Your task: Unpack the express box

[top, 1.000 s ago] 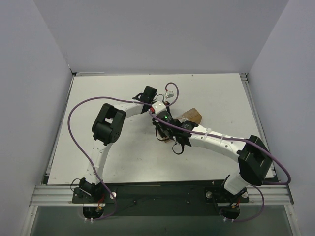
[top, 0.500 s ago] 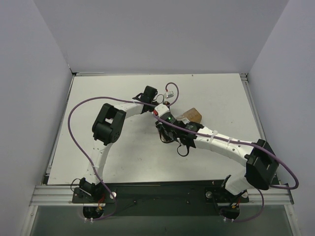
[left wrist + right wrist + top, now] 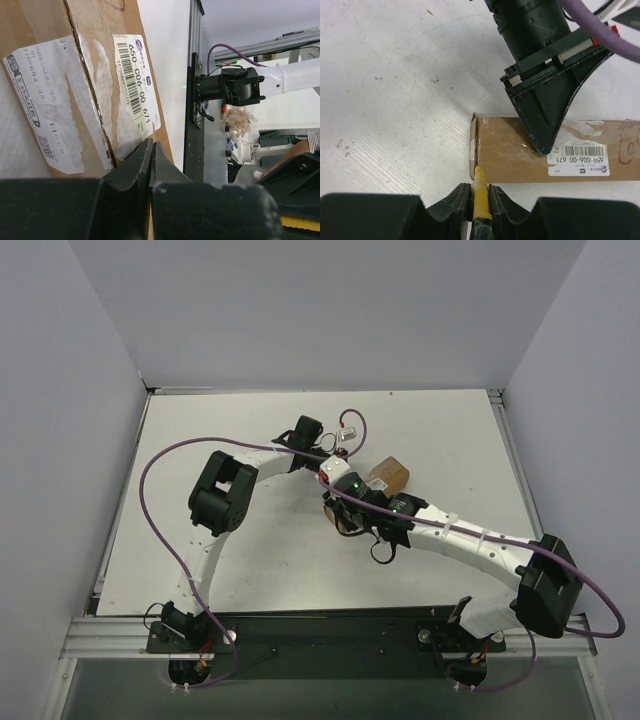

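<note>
The express box [image 3: 515, 160] is a brown carton with a white barcode label [image 3: 580, 159], lying flat on the white table. In the top view only its far end [image 3: 393, 473] and a bit of its near end show beside the arms. My left gripper [image 3: 151, 146] is shut, and its closed tips rest on the box top next to the label [image 3: 136, 85]; it also shows in the right wrist view [image 3: 542, 145]. My right gripper [image 3: 480, 189] is shut on a yellow utility knife [image 3: 481, 200]. The knife's tip touches the taped seam at the box's left end.
The white table [image 3: 220, 560] is walled on three sides. Both arms cross over its middle, with purple cables looping above them. A metal rail [image 3: 300, 635] runs along the near edge.
My right arm's elbow has swung out to the right and the wrist has shifted slightly right and nearer. The left arm has barely moved.
</note>
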`<state>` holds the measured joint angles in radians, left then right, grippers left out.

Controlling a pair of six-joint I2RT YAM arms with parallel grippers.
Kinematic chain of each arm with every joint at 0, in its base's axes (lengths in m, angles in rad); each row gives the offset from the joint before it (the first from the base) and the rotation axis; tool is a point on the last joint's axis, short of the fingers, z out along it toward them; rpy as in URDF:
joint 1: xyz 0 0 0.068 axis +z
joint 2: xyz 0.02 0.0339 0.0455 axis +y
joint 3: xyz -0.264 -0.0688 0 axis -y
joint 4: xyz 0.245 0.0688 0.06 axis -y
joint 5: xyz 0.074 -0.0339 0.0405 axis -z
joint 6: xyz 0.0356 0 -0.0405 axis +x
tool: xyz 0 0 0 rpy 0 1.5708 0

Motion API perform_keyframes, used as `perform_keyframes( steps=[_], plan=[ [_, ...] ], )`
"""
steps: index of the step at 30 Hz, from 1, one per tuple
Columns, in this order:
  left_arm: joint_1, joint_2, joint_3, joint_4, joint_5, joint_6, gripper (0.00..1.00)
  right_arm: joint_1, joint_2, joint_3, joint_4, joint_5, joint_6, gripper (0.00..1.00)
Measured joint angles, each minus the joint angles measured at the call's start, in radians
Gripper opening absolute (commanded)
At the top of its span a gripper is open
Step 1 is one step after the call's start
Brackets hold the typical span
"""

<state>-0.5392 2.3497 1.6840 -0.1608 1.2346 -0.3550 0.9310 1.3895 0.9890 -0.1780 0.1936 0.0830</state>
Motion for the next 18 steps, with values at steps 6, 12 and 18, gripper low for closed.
perform_keyframes(
  steps=[6, 12, 18],
  plan=[
    [-0.001, -0.002, 0.000, 0.000, 0.001, 0.004, 0.12, -0.016, -0.011, 0.087, -0.004, 0.000, -0.094, 0.00],
    [0.000, -0.021, 0.000, -0.009, -0.019, -0.008, 0.35, -0.142, -0.073, 0.186, -0.038, -0.047, -0.167, 0.00],
    [0.039, -0.107, -0.051, 0.043, -0.094, -0.097, 0.42, -0.378, -0.348, -0.008, -0.127, -0.061, -0.309, 0.00]
  ],
)
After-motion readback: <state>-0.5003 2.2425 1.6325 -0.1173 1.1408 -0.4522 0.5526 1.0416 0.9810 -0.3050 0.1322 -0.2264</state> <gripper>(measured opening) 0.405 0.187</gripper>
